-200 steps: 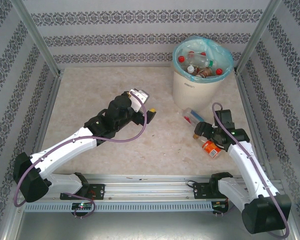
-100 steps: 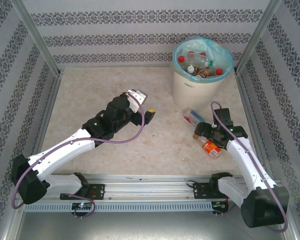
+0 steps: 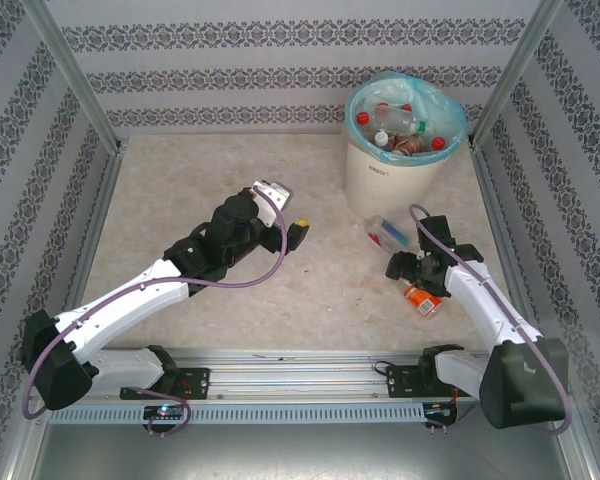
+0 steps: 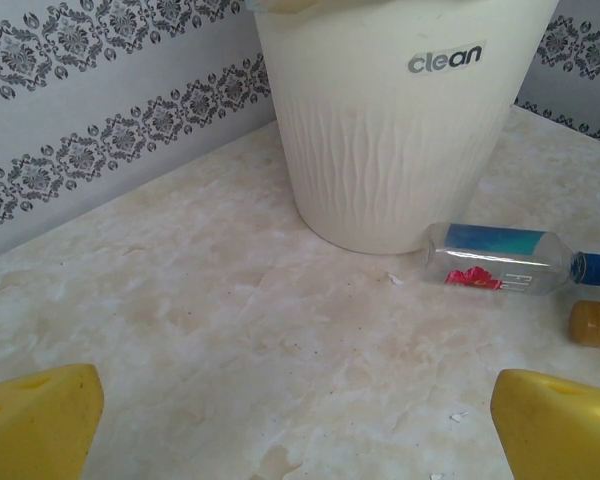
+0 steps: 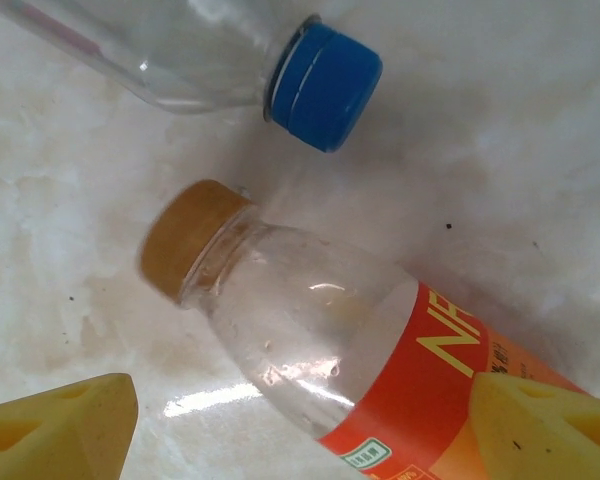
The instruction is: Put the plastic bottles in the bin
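We see the left pincer [image 4: 298,428] gaping over the surface [image 4: 230,330], the right pincer [image 5: 300,428] apart, astride the orange-labelled bottle [image 5: 310,330].

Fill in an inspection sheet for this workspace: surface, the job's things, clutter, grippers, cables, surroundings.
Surface: pale marbled table, faintly stained.
Job's things: bin lined with a turquoise bag, holding several bottles; blue-capped clear bottle lying at its base; orange-label bottle lying beside that.
Clutter: small white flecks near the bottles.
Grippers: left gripper open, empty, facing the bin; right gripper open, jaws either side of the orange-label bottle.
Cables: purple cable looped along each arm.
Surroundings: patterned walls, metal frame posts.
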Tool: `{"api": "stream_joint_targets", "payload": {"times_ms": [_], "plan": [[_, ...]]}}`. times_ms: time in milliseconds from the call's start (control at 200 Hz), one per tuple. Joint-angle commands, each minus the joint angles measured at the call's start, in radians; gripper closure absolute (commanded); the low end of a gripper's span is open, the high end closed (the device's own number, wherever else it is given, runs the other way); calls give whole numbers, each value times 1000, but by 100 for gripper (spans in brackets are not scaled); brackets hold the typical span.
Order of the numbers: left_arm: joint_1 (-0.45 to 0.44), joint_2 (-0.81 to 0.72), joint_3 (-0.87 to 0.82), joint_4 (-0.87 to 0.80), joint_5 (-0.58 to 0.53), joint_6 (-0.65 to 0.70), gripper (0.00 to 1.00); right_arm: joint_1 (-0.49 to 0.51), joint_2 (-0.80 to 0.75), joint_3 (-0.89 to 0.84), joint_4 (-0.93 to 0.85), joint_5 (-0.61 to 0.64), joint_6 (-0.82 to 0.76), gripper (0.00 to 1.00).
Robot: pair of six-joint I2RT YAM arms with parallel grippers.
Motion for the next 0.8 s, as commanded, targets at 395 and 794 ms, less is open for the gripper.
{"api": "stream_joint_targets", "payload": {"times_ms": [395, 794], "plan": [[-14, -36, -23, 7, 1, -26, 0, 230, 280, 66, 17, -51, 21, 19], [-13, -52, -12, -16, -10, -28, 0, 293, 260, 116, 72, -130, 53, 44]]}}
